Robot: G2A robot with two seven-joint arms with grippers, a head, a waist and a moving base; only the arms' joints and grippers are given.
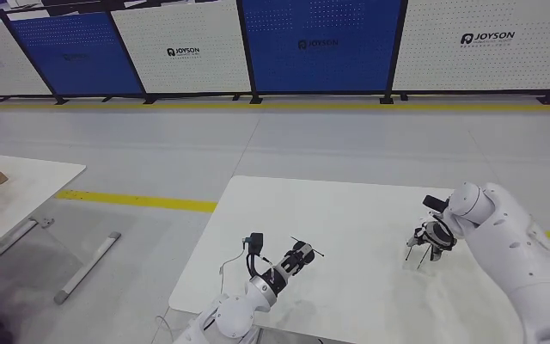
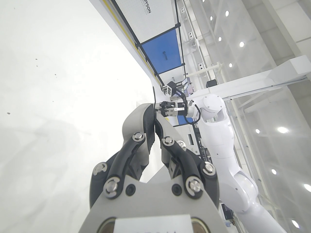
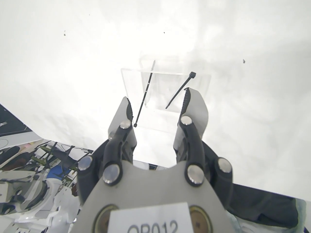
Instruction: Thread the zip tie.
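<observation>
Zip tie (image 2: 153, 96) is pinched in the left gripper (image 2: 155, 119), jaws closed on the strap. A short length of strap pokes out past the fingertips, clear of the table (image 1: 344, 215). In the top view that gripper sits near the table's front edge with the tie crossing its tip.

Right gripper (image 3: 158, 96) is well apart, towards the table's other side, jaws part open and holding nothing. It hangs just over a clear holder (image 3: 167, 73). Two more ties lean inside the holder. The second tie (image 3: 145, 95) has its head down, close beside one finger. The third tie (image 3: 181, 89) has its head up at the holder's rim and its strap just beside the other finger's pad. Can't tell if either strap touches a pad. Both lie between the open fingers.
</observation>
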